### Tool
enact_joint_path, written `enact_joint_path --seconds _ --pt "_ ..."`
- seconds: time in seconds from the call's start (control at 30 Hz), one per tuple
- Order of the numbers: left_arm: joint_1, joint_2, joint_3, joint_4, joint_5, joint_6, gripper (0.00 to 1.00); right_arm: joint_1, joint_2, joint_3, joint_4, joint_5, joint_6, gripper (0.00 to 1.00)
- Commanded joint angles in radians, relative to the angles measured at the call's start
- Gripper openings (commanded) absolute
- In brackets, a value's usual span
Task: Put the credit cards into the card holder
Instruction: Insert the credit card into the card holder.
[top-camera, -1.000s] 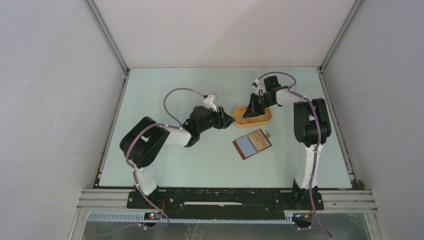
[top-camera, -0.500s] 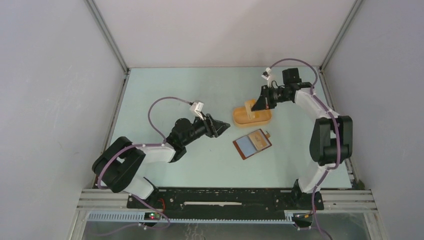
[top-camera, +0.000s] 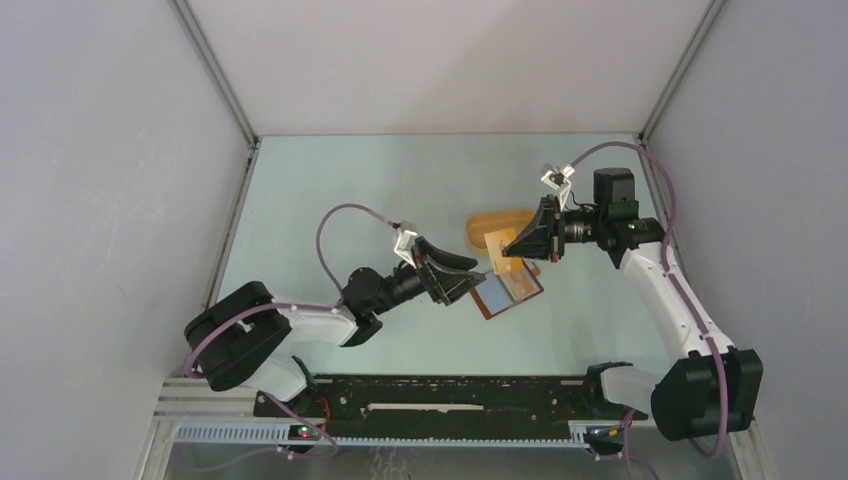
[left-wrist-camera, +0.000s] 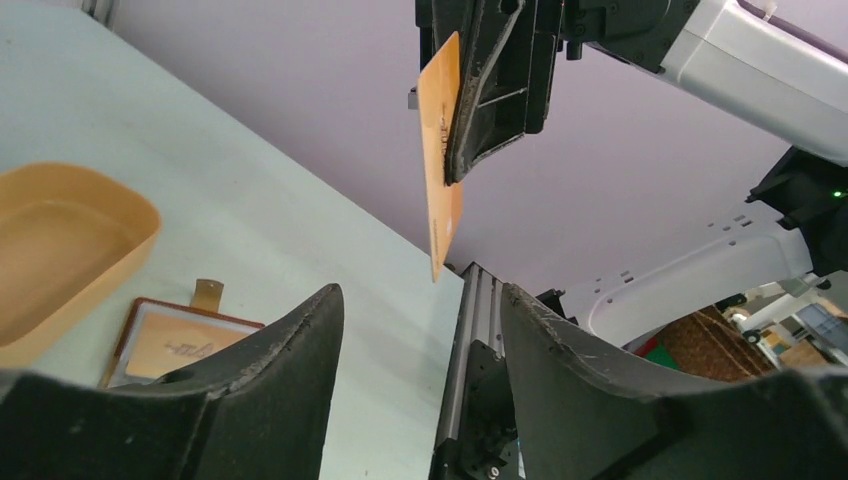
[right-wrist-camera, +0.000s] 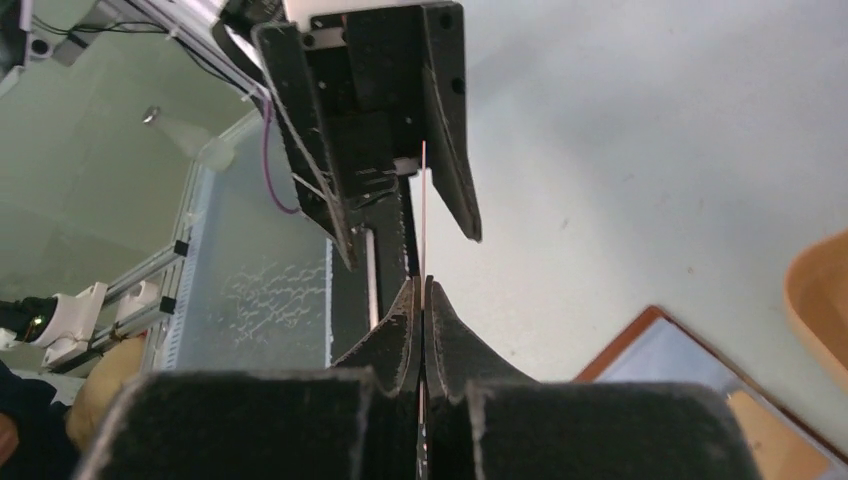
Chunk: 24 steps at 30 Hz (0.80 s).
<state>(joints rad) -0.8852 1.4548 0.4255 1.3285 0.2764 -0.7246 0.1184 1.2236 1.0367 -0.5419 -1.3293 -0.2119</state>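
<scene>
**Card held roughly flat above the open wallet**

The right claw (top-camera: 512, 246) pinches a tan-orange card (left-wrist-camera: 438, 210) by one side. The card is held roughly level, its face turned up, clear of the surface. The wallet (top-camera: 506, 292) lies open and flat just below, near the tray (top-camera: 488, 222), and shows one bluish-grey panel and one tan panel. The left claw (top-camera: 466, 278), fingers spread, sits at the wallet's left edge and is nearer to it. Its opening faces the card's thin edge. The likely next step is the left claw taking hold of the card.
</scene>
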Motion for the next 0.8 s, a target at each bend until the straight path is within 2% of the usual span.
enact_joint_path --seconds 0.0,0.37,0.43,0.53,0.63,0.73,0.77 --pt "-0.043 -0.013 0.017 0.077 -0.050 0.103 0.63 0.007 -0.032 -0.038 0.185 -0.103 0.117 0.00" --pt "-0.093 0.049 0.103 0.078 -0.040 0.081 0.52 0.033 -0.016 -0.038 0.173 -0.094 0.103 0.00" --pt "-0.094 0.059 0.118 0.077 -0.030 0.073 0.44 0.033 -0.013 -0.038 0.171 -0.093 0.099 0.00" --pt "-0.093 0.074 0.133 0.075 -0.033 0.064 0.28 0.036 -0.013 -0.039 0.165 -0.093 0.090 0.00" --pt "-0.093 0.085 0.143 0.069 -0.029 0.062 0.02 0.036 -0.013 -0.038 0.159 -0.090 0.080 0.00" --pt "-0.093 0.086 0.137 0.055 -0.041 0.062 0.00 0.038 -0.014 -0.038 0.151 -0.089 0.065 0.01" --pt "-0.092 0.084 0.133 0.042 -0.044 0.066 0.00 0.038 -0.015 -0.038 0.147 -0.088 0.058 0.06"
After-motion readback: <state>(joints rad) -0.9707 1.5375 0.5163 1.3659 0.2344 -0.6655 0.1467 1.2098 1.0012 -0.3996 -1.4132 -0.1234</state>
